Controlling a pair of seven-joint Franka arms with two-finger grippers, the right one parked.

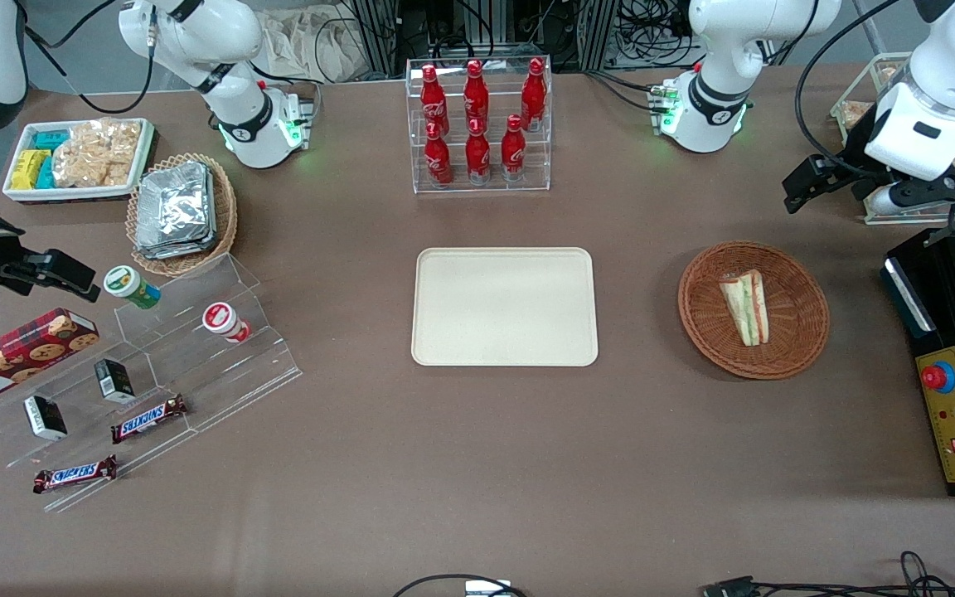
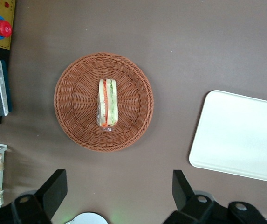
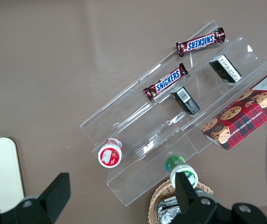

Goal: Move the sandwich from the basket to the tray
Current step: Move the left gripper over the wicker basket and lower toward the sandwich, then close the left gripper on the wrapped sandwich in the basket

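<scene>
The sandwich (image 1: 745,307) (image 2: 107,102), a pale wedge with green and red filling, lies on its side in the middle of the round brown wicker basket (image 1: 805,336) (image 2: 75,116). Beside the basket, toward the parked arm's end, sits the cream tray (image 1: 504,307) (image 2: 240,135) (image 3: 0,172) with nothing on it. My gripper (image 1: 807,186) (image 2: 119,191) hangs high over the table, farther from the front camera than the basket and a little toward the working arm's end. Its fingers (image 2: 55,185) stand wide apart, open, with only bare table between them.
A black control box (image 1: 954,398) with a red button lies beside the basket at the working arm's end. A clear rack of red bottles (image 1: 477,124) stands farther back than the tray. Acrylic snack steps (image 1: 154,365), an oval foil-packet basket (image 1: 179,211) and a white snack tray (image 1: 75,157) fill the parked arm's end.
</scene>
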